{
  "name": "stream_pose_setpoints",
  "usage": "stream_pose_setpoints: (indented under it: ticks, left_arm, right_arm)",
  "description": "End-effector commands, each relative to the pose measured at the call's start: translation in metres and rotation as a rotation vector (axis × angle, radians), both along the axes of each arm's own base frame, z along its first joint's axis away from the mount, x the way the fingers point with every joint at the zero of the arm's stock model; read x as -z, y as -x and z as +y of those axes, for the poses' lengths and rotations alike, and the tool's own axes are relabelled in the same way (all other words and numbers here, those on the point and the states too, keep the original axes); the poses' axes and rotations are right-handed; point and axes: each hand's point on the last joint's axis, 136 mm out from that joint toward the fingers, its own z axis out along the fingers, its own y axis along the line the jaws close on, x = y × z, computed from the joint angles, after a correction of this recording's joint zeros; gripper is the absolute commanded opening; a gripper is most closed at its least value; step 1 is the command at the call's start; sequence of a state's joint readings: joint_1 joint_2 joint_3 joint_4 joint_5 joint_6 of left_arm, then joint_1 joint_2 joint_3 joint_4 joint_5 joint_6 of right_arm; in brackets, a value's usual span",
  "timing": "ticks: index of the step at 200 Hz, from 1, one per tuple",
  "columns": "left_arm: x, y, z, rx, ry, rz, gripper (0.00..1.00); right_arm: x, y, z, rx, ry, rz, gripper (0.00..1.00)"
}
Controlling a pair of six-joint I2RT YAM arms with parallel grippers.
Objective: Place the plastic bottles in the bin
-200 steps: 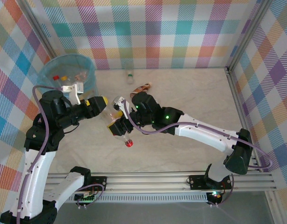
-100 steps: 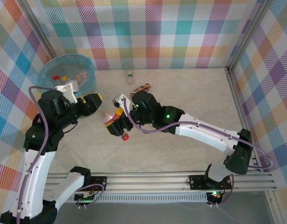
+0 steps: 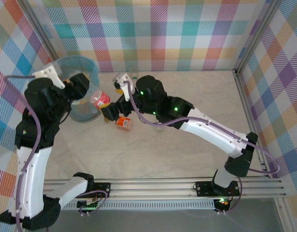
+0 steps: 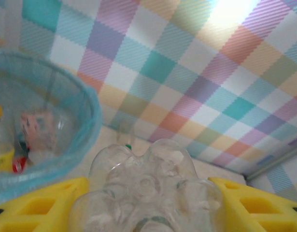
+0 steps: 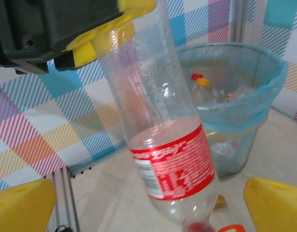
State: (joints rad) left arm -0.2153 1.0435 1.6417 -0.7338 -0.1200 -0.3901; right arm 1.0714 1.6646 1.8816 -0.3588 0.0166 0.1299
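**Spotter A:** Nearest you, your right gripper hangs with its yellow fingers spread wide, gripping nothing.

**Spotter B:** You can see the red-labelled bottle in the gap ahead of those fingers, apart from both of them.

**Spotter A:** From overhead, a small orange item lies on the table just beside that gripper. You can't tell what it is from here.

**Spotter B:** Next out, your left gripper is clamped on that bottle's clear base, with a yellow finger on either side. The bottle hangs tilted with its red cap downward, off the table.

**Spotter A:** You have it just beside the bin, on the bin's right side and outside the rim.

**Spotter B:** Your bin stands upright towards the far left corner, with its light-blue bag folded over the rim. Inside it you have other bottles, one yellow-capped and one red-capped.

**Spotter A:** Farthest from you, a small clear bottle stands upright near the plaid wall, well apart from the bin.
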Motion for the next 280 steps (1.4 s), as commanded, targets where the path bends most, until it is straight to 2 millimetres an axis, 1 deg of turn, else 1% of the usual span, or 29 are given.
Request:
stream_pose_setpoints:
  ticks: [1,21,30,50,64,76,92,103,116,123,132,142,153,169,182,193,207,215,246,265,268,270,280]
  left_arm:
    - [-0.029,-0.028,0.017,-0.102,-0.119,-0.066,0.37]
    - [-0.047,-0.053,0.027,-0.153,-0.189,-0.096,0.37]
    - [-0.054,-0.063,0.033,-0.175,-0.211,-0.104,0.37]
    - [-0.066,-0.086,0.055,-0.247,-0.252,-0.113,0.37]
    - [-0.074,-0.098,0.072,-0.294,-0.259,-0.126,0.36]
    - [-0.081,-0.104,0.086,-0.32,-0.237,-0.146,0.36]
    - [-0.095,-0.11,0.097,-0.313,-0.161,-0.195,0.36]
    - [-0.105,-0.114,0.098,-0.282,-0.118,-0.23,0.36]
    - [-0.112,-0.121,0.099,-0.252,-0.087,-0.252,0.36]
    - [-0.115,-0.123,0.101,-0.246,-0.086,-0.26,0.36]
    - [-0.116,-0.126,0.107,-0.265,-0.098,-0.261,0.36]
    - [-0.115,-0.128,0.121,-0.324,-0.125,-0.256,0.36]
    - [-0.111,-0.131,0.139,-0.389,-0.169,-0.244,0.36]
    - [-0.103,-0.142,0.161,-0.457,-0.235,-0.224,0.36]
    - [-0.097,-0.154,0.172,-0.468,-0.275,-0.215,0.36]
    - [-0.091,-0.165,0.176,-0.451,-0.296,-0.21,0.36]
    - [-0.08,-0.183,0.173,-0.396,-0.323,-0.199,0.36]
    - [-0.07,-0.194,0.17,-0.364,-0.333,-0.185,0.36]
    - [-0.016,-0.235,0.165,-0.251,-0.375,-0.098,0.38]
    - [0.016,-0.252,0.156,-0.166,-0.429,-0.089,0.42]
    - [0.025,-0.254,0.155,-0.154,-0.433,-0.073,0.43]
    - [0.023,-0.256,0.155,-0.153,-0.439,-0.089,0.43]
    - [0.04,-0.259,0.155,-0.138,-0.448,-0.074,0.45]
  right_arm:
    - [-0.009,-0.03,0.003,0.072,0.004,-0.006,1.0]
    - [-0.015,-0.05,0.009,0.101,-0.013,0.017,1.0]
    - [-0.014,-0.059,0.012,0.106,-0.019,0.031,1.0]
    - [-0.015,-0.072,0.017,0.101,-0.049,0.063,0.98]
    - [-0.013,-0.076,0.022,0.087,-0.065,0.077,0.97]
    - [-0.01,-0.078,0.025,0.076,-0.067,0.082,0.96]
    - [-0.005,-0.081,0.028,0.068,-0.059,0.086,0.95]
    - [0.0,-0.083,0.029,0.066,-0.051,0.093,0.95]
    - [0.006,-0.086,0.031,0.062,-0.043,0.105,0.94]
    - [0.01,-0.087,0.032,0.061,-0.035,0.113,0.94]
    - [0.015,-0.09,0.032,0.061,-0.027,0.125,0.93]
    - [0.021,-0.091,0.032,0.059,-0.016,0.14,0.93]
    - [0.028,-0.093,0.032,0.062,-0.003,0.153,0.93]
    - [0.036,-0.096,0.03,0.066,0.01,0.168,0.93]
    - [0.043,-0.097,0.029,0.067,0.021,0.18,0.92]
    - [0.047,-0.099,0.029,0.068,0.029,0.186,0.92]
    - [0.054,-0.102,0.028,0.071,0.041,0.196,0.92]
    - [0.057,-0.103,0.028,0.071,0.045,0.203,0.91]
    - [0.068,-0.109,0.028,0.073,0.058,0.229,0.91]
    - [0.078,-0.111,0.028,0.073,0.073,0.249,0.91]
    - [0.079,-0.111,0.029,0.073,0.075,0.252,0.91]
    - [0.08,-0.111,0.028,0.073,0.077,0.253,0.91]
    - [0.084,-0.112,0.029,0.073,0.084,0.263,0.9]
